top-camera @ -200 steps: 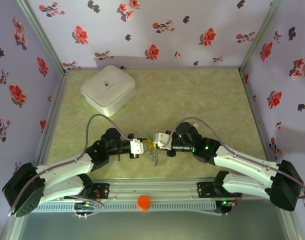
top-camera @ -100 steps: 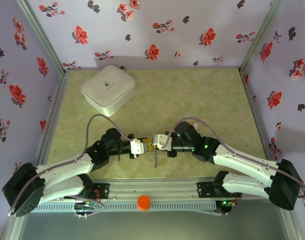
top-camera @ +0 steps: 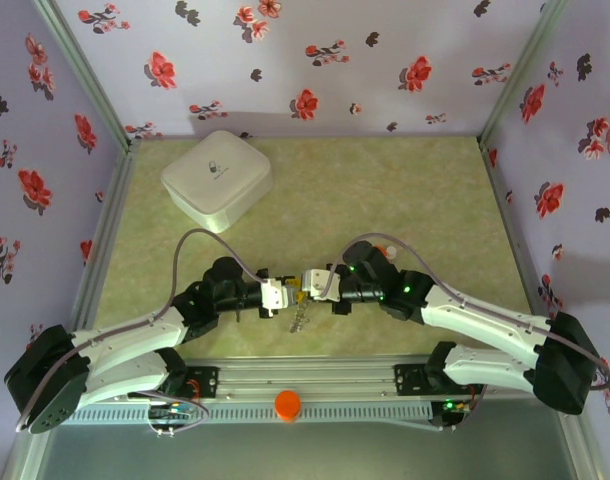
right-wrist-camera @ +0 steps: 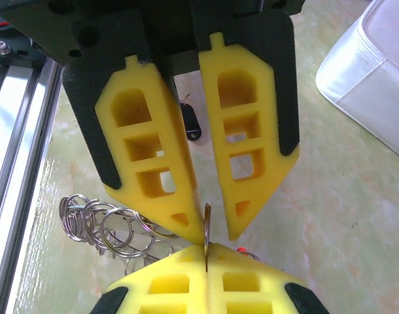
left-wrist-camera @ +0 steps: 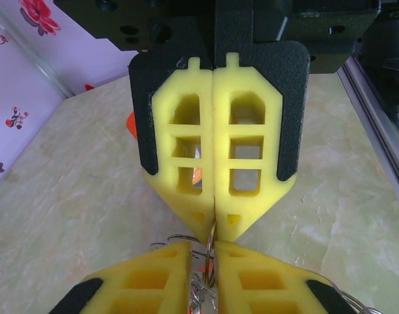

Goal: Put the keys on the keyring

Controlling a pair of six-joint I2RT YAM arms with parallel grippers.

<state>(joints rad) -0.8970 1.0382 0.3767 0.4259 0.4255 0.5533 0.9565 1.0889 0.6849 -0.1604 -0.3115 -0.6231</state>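
Note:
The keyring is a thin metal ring seen edge-on, standing upright between both grippers above the mat. My right gripper is shut on its lower edge, also clear in the left wrist view. My left gripper faces it tip to tip with its fingers apart, and the ring's edge lies in the gap. A chain of several small silver rings hangs from the bunch. A black key head shows behind the left fingers. A small red bit peeks out beside my right fingers.
The white square box sits at the back left of the green mat, and its corner shows in the right wrist view. An orange bottle lies behind the right gripper. An orange knob sits on the front rail.
Both grippers have barely moved, staying tip to tip. The hanging chain of small rings has swung left under them.

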